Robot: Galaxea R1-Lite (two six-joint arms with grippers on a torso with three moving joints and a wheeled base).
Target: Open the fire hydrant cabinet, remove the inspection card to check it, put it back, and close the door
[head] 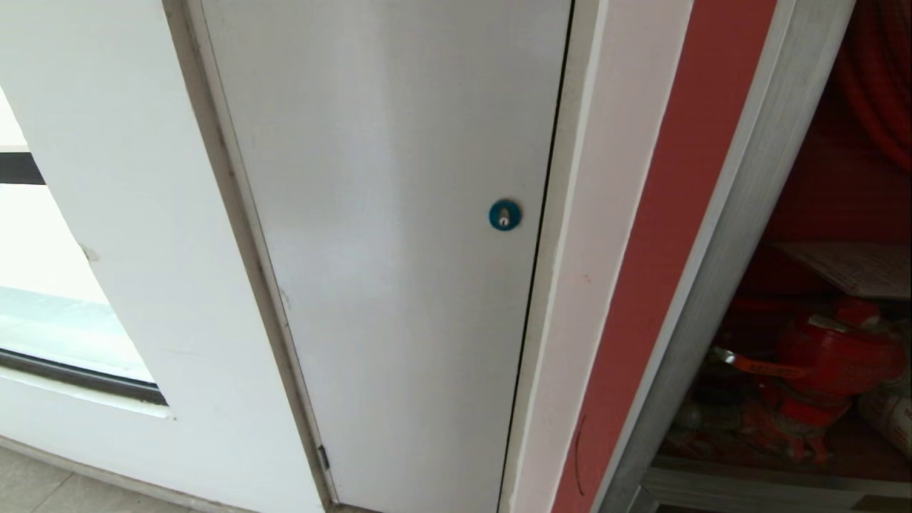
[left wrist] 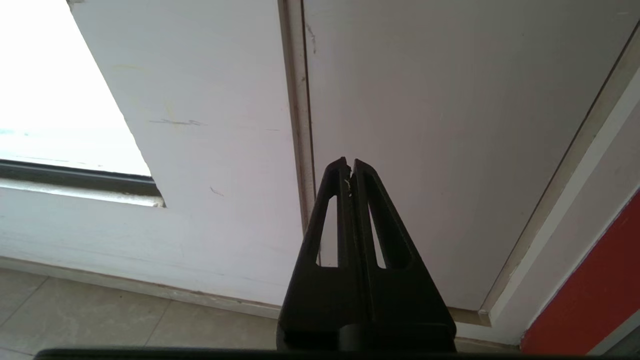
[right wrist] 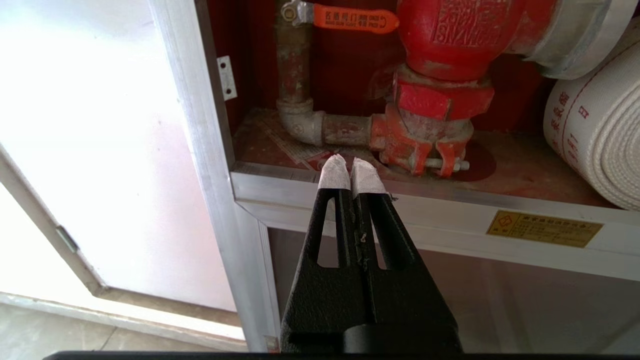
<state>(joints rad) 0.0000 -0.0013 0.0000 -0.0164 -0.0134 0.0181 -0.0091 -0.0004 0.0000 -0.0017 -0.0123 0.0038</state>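
Note:
The fire hydrant cabinet (head: pixel 741 235) fills the right edge of the head view, and its red inside shows past the silver frame. A white printed sheet (head: pixel 855 267), apparently the inspection card, sits in there above the red hydrant valve (head: pixel 833 356). The door is in view. My right gripper (right wrist: pixel 351 162) is shut and empty, its white-taped tips pointing at the cabinet's (right wrist: pixel 215 150) lower sill in front of the valve (right wrist: pixel 440 95). My left gripper (left wrist: pixel 349 162) is shut and empty, facing the wall. Neither arm shows in the head view.
A plain grey-white door (head: pixel 385 249) with a round blue lock (head: pixel 504 214) stands left of the cabinet. A window (head: pixel 43 320) is further left. A rolled white hose (right wrist: pixel 600 145) lies inside the cabinet, and a yellow label (right wrist: pixel 544 228) marks the sill.

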